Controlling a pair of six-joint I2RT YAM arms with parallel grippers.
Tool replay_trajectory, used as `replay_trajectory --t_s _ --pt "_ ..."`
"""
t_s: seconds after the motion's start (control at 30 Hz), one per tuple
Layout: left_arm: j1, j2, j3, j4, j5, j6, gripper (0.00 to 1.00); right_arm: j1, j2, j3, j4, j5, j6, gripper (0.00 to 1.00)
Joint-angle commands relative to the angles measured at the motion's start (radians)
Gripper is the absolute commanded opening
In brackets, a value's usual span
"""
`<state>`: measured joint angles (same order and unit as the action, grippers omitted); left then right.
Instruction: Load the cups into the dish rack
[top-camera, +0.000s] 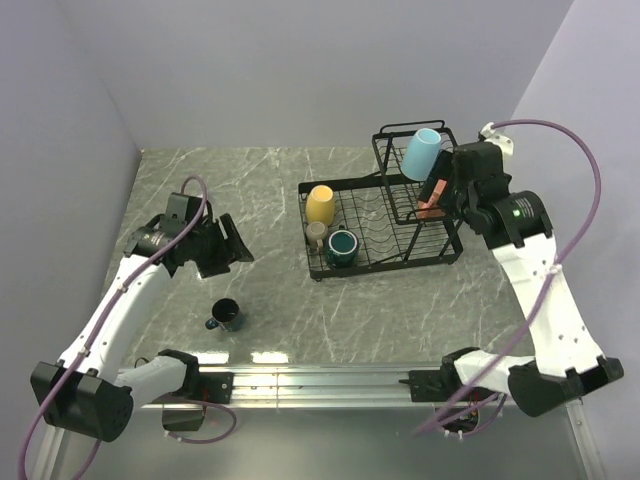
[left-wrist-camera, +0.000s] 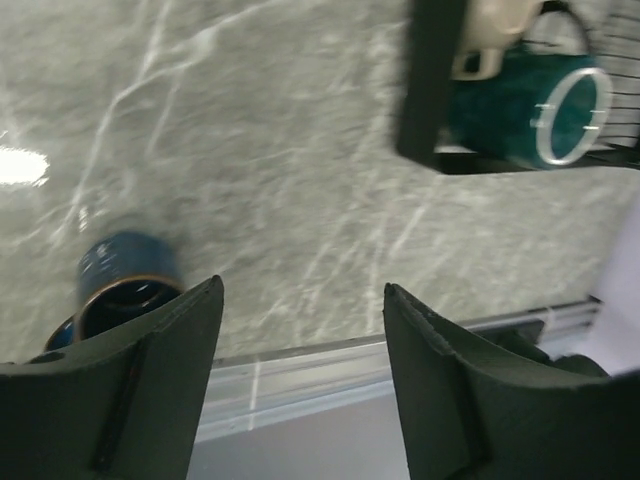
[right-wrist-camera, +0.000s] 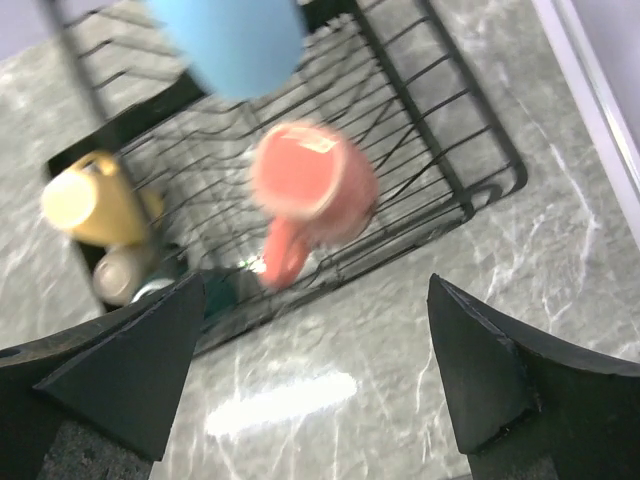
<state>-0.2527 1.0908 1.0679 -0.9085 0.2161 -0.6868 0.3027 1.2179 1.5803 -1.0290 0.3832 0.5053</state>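
The black wire dish rack (top-camera: 385, 262) stands right of centre. Its lower tray holds a yellow mug (top-camera: 320, 204), a small olive-tan mug (top-camera: 316, 233) and a dark green mug (top-camera: 342, 247). A light blue mug (top-camera: 423, 153) lies in the upper basket. A salmon-pink mug (right-wrist-camera: 312, 185) sits bottom-up in the rack under my right gripper (right-wrist-camera: 315, 300), which is open, empty and above it. A dark navy mug (top-camera: 224, 315) stands upright on the table. My left gripper (top-camera: 225, 245) is open and empty, above and behind the navy mug (left-wrist-camera: 125, 280).
The marble table (top-camera: 270, 180) has walls at the back and left. An aluminium rail (top-camera: 300, 380) runs along the near edge by the arm bases. The rack's corner post (left-wrist-camera: 430, 80) and the dark green mug (left-wrist-camera: 540, 115) show in the left wrist view.
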Motion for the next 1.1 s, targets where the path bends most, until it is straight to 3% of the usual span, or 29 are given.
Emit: replay_trajectory --t_s 0.0,0.27,0.4,0.67,1.07 --pt "-0.038 0.003 -0.025 -0.067 -0.093 -0.005 0.69 0.102 -0.055 0.084 -0.101 0.085 0.033 0.98" --pt "-0.23 0.04 -0.109 -0.095 -0.213 -0.149 0.66 0.199 -0.106 0.104 -0.158 0.094 0.087 0.99" --pt "-0.263 0.034 -0.114 -0.124 -0.27 -0.213 0.63 0.2 -0.124 0.075 -0.158 0.088 0.082 0.99" --pt "-0.273 0.032 -0.103 -0.167 -0.345 -0.249 0.63 0.2 -0.136 0.035 -0.143 0.06 0.059 1.0" --pt "-0.278 0.023 -0.258 -0.058 -0.325 -0.277 0.53 0.199 -0.121 0.07 -0.154 0.051 0.019 1.0"
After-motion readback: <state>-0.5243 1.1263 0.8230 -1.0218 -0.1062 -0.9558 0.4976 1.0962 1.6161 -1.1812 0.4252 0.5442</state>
